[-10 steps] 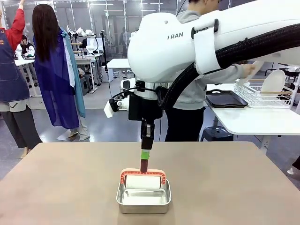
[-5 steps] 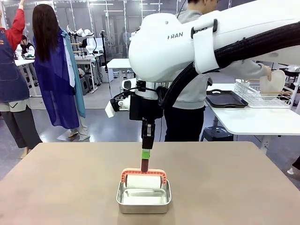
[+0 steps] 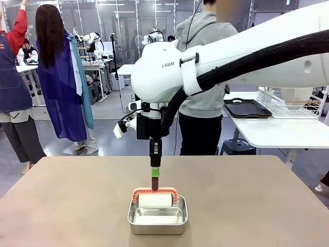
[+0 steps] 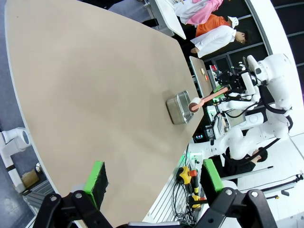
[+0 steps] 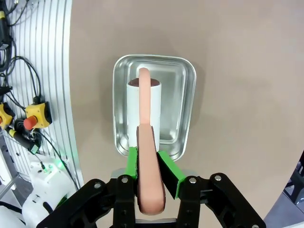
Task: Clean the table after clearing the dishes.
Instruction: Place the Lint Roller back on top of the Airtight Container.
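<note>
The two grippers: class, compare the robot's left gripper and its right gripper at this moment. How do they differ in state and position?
The left gripper is open and holds nothing, while the right gripper is shut on the lint roller's pink handle. The left gripper hangs above the table's edge, far from the steel pan; the right gripper hangs directly over the pan, the roller hanging in it. Both have black fingers with green pads.
</note>
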Controlling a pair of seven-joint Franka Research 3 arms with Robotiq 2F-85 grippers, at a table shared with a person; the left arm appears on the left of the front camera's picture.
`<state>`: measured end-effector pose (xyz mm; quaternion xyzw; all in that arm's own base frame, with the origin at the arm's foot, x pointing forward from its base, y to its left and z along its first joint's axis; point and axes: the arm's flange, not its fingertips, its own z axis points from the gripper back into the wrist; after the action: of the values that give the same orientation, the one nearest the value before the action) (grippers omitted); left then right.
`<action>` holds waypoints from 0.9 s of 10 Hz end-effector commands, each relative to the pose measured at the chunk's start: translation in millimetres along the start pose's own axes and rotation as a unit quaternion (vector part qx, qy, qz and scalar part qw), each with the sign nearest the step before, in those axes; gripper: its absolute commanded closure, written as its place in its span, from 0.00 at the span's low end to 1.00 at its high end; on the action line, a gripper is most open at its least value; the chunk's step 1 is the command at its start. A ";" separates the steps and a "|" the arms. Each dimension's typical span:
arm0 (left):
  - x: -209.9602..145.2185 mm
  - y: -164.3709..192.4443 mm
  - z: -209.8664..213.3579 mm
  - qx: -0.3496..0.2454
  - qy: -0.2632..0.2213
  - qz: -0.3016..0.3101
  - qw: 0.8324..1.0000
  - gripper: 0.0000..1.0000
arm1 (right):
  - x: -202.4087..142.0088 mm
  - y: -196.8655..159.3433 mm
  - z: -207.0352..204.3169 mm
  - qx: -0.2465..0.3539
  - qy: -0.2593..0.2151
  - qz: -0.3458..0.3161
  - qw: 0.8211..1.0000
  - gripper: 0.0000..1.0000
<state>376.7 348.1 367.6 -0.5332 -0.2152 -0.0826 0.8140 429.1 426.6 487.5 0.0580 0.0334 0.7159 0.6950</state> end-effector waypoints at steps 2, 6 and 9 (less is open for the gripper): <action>-3.9 -3.8 1.5 0.002 0.005 0.001 1.000 0.00 | 10.9 -21.8 -10.1 0.009 0.013 0.007 1.000 0.77; -3.9 -3.8 1.5 0.002 0.005 0.001 1.000 0.00 | 14.6 -42.2 -48.6 0.013 0.028 -0.025 0.999 0.77; -3.9 -3.8 1.5 0.002 0.005 0.001 1.000 0.00 | 5.7 -55.4 -69.4 0.026 0.003 -0.026 0.999 0.77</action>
<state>376.7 348.2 367.6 -0.5332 -0.2153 -0.0825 0.8140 477.4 435.6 413.4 0.0658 0.0687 0.7011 0.7067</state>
